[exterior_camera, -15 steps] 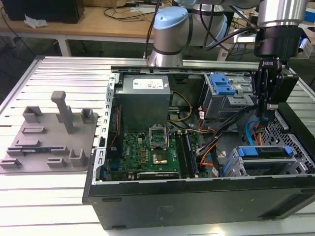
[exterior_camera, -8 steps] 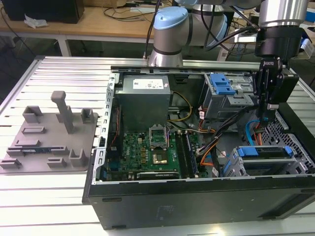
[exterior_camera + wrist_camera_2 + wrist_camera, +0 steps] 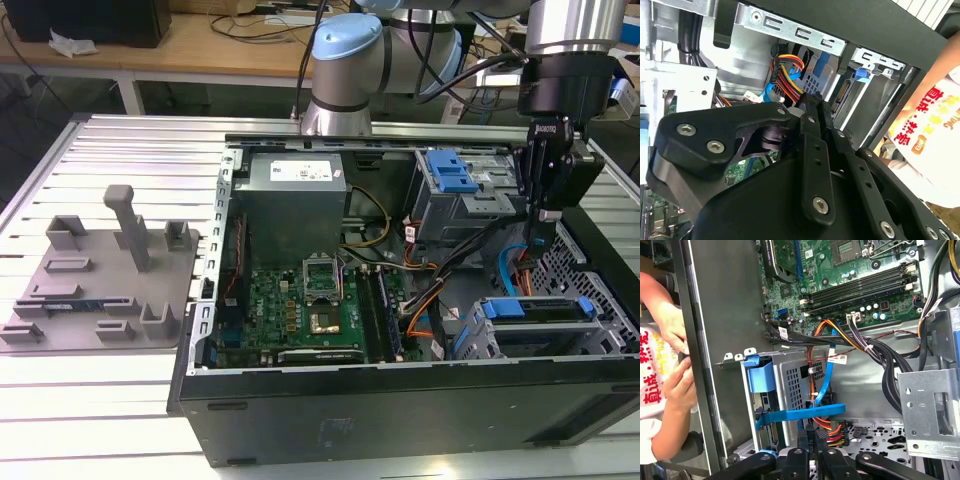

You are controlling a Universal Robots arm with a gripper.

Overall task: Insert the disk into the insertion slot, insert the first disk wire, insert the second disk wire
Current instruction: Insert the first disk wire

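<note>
1. We see an open black computer tower case [image 3: 400, 420] lying on its side on a slatted aluminium desk [image 3: 100, 420], with a green motherboard [image 3: 300, 310] inside.
2. The disk [image 3: 530, 308], a flat silver drive in a bright blue plastic frame, sits in the insertion slot [image 3: 480, 338], the grey perforated sheet-metal cage at the case's near corner on the exterior view's right.
3. The black claw [image 3: 546, 212] hangs inside the case above the far end of that cage, just beside the taller grey metal bay with the blue plastic latch [image 3: 450, 175].
4. In both wrist views its fingers [image 3: 812, 117] stand close together, leaving a narrow gap; something is most likely pinched between them.
5. In the first wrist view a bundle of orange, red and yellow wires [image 3: 832, 427] lies just beside the fingertips, and a thin blue flat cable [image 3: 829, 375] runs from the motherboard down toward the cage.
6. A person's hands [image 3: 675, 355] are held together outside the case wall.
7. A grey plastic fixture tray [image 3: 100, 290] rests on the desk, at the exterior view's left, apart from the case.
</note>
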